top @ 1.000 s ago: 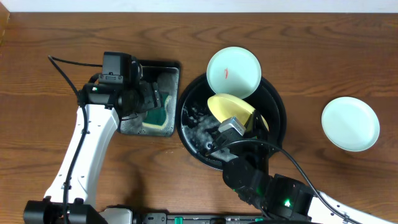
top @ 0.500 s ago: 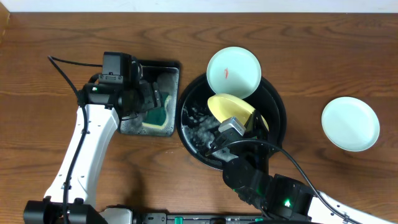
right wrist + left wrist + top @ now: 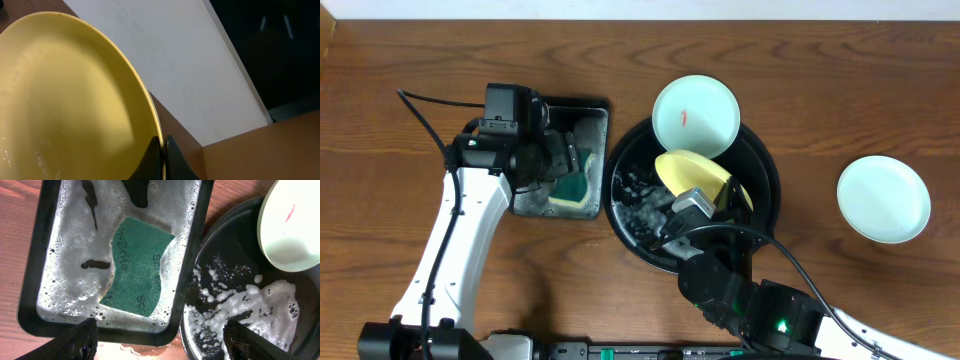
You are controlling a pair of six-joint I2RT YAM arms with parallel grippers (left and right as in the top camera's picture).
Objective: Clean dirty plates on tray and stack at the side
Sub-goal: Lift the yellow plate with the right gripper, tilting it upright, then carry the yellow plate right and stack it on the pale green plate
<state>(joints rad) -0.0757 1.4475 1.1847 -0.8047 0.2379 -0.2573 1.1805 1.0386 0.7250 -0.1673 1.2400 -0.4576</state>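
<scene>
My right gripper (image 3: 163, 150) is shut on the rim of the pale yellow plate (image 3: 65, 100) and holds it tilted over the round black tray (image 3: 765, 165); the plate also shows in the overhead view (image 3: 692, 175). A mint-blue plate with a red smear (image 3: 695, 115) rests on the tray's far rim and shows in the left wrist view (image 3: 290, 225). A second mint-blue plate (image 3: 883, 198) lies on the table at the right. My left gripper (image 3: 160, 340) is open and empty above the sponge tray (image 3: 35, 280) holding a green sponge (image 3: 140, 265). The tray bottom (image 3: 235, 300) is foamy.
The rectangular black sponge tray (image 3: 600, 120) with soapy water sits left of the round tray, almost touching it. A black cable (image 3: 425, 110) runs along my left arm, above the table. Bare wooden table lies between the round tray and the right plate.
</scene>
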